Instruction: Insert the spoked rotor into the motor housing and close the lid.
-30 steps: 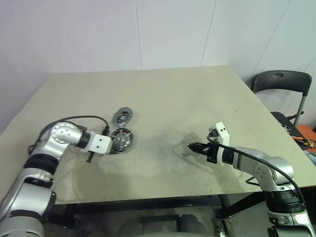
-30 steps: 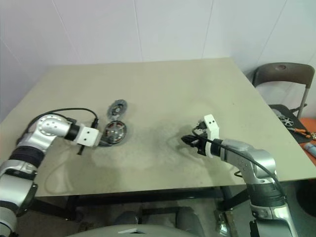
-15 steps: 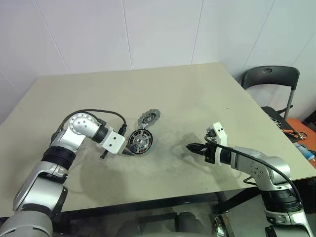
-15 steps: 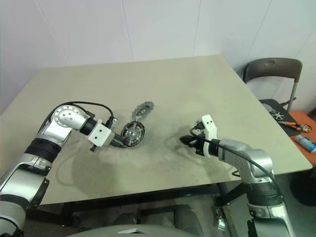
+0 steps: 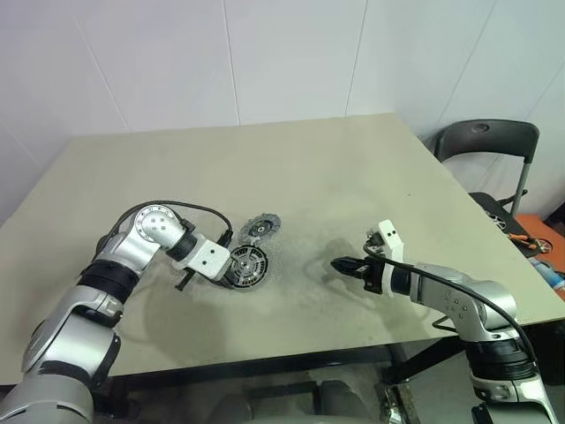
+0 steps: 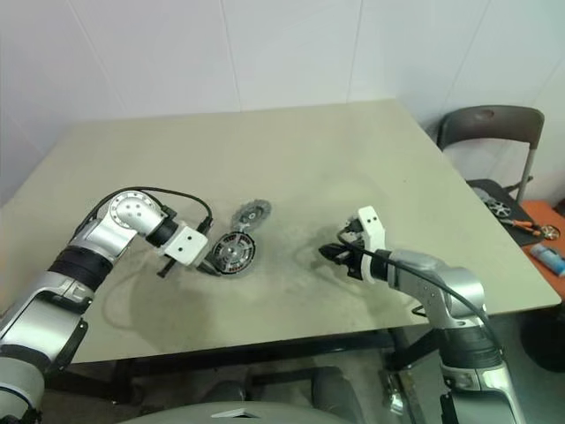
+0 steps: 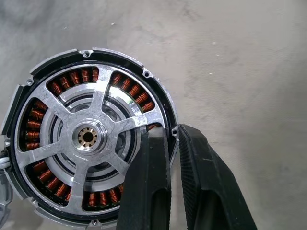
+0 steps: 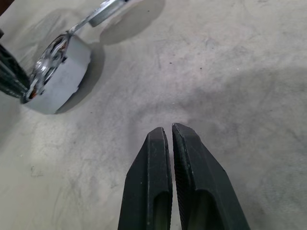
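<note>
Tilting more steeply since a moment ago, the left gripper [image 7: 172, 143] is pinching the motor housing [image 7: 57, 62] rim, spoked rotor [image 7: 88, 137] seated inside; the right gripper [image 8: 167, 135] is hovering pressed together.

My left end effector [image 7: 172, 143] sits pinched over the near rim of the motor housing [image 5: 246, 265], so that side is blocked. The lid [image 5: 260, 227] lies just behind the housing, narrowing the way past there. Between the housing and my right end effector [image 5: 338, 264], the desk [image 5: 353, 185] is bare and open. A chair [image 5: 484, 146] stands beyond the desk's right edge.
</note>
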You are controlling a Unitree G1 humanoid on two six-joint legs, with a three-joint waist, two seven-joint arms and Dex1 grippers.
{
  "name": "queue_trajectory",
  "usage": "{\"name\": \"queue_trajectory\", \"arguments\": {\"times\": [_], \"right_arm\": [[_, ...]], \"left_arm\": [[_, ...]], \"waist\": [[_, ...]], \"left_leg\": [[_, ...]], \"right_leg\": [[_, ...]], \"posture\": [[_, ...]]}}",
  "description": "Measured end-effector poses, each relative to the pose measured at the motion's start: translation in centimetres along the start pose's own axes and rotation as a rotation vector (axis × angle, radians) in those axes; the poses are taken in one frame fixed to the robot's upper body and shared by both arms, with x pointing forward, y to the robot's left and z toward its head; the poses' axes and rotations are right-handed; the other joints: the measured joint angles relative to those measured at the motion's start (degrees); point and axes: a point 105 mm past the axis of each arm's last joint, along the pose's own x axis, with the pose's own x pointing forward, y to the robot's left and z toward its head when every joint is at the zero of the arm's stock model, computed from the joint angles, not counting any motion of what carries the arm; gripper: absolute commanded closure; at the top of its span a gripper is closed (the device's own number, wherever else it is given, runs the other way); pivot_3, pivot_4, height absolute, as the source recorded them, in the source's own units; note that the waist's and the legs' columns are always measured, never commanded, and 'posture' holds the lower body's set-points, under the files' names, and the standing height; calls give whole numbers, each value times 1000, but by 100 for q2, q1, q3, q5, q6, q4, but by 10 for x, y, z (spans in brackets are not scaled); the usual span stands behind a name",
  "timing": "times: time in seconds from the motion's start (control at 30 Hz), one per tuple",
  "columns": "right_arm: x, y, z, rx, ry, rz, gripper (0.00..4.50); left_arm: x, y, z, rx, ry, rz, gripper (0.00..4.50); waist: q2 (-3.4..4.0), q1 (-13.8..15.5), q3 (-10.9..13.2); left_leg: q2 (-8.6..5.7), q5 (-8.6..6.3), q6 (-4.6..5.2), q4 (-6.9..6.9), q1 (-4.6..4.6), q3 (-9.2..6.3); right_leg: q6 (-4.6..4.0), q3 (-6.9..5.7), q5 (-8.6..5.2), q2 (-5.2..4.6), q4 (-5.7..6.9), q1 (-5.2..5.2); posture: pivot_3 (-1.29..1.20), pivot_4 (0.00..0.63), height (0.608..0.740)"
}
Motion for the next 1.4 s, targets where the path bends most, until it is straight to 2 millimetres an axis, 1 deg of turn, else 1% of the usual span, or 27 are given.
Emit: {"name": "queue_trajectory", "arguments": {"times": [0.07,0.17,0.27,0.47,0.73,0.77,0.8,0.83,0.97,1.13,1.23,1.33,1.4], "right_arm": [[0,0,0,1,1,0,4267],[0,0,-2,5,2,0,4267],[2,2,-2,9,1,7,4267],[3,3,-5,18,6,11,4267],[4,4,-6,23,10,12,4267],[4,4,-6,24,9,11,4267],[4,4,-6,25,9,12,4267],[4,4,-6,25,9,12,4267],[4,4,-6,24,9,12,4267],[4,4,-7,28,12,11,4267],[4,4,-8,28,12,12,4267],[3,6,-9,27,15,20,4267],[3,11,-8,9,18,44,4267]], "left_arm": [[2,2,-3,-8,5,17,4457],[10,7,-4,-23,-2,48,4457],[16,13,-2,-29,-9,76,4457],[21,19,2,-40,-24,92,4457],[21,22,3,-46,-40,99,4457],[21,23,3,-50,-45,97,3732],[20,24,4,-56,-56,105,3556],[19,26,4,-59,-60,118,3239],[18,27,3,-78,-54,106,3239],[16,27,5,-44,-54,109,3239],[13,25,4,-53,-52,99,3239],[0,22,0,-86,-48,102,3239],[-11,25,3,-115,-70,124,3239]], "waist": [[0,18,0],[2,106,-2],[2,168,-2],[3,277,-3],[3,274,-3],[3,272,-3],[3,267,-3],[3,261,-3],[3,233,-3],[3,225,-3],[2,193,-2],[0,112,0],[0,76,1]], "left_leg": [[0,1,0,1,0,0],[-1,5,7,6,40,0],[-5,21,31,10,75,-3],[-12,27,38,7,71,-3],[-12,27,37,6,50,-3],[-12,27,37,5,49,-3],[-12,27,37,5,46,-3],[-12,27,37,5,42,-3],[-12,27,38,-2,5,-3],[-12,27,38,-2,-1,-3],[-12,27,38,-4,-4,-3],[-11,26,38,-9,-16,-3],[-11,26,39,-10,-19,-3]], "right_leg": [[-5,0,-15,0,0,23],[-5,0,-18,1,0,72],[-4,6,-19,0,-1,90],[-3,16,-19,0,0,91],[-3,16,-19,0,-6,78],[-3,16,-19,0,-6,77],[-3,16,-19,0,-6,73],[-3,16,-19,0,-6,69],[-2,16,-19,1,-7,47],[-3,16,-16,1,-9,26],[-3,16,-17,1,-9,21],[-3,16,-16,1,-6,5],[7,16,-11,1,-5,-2]], "posture": [[0,0,740],[0,0,740],[0,0,740],[0,0,740],[0,0,740],[0,0,740],[0,0,740],[0,0,740],[0,0,740],[0,0,740],[0,0,740],[0,0,740],[0,0,740]]}}
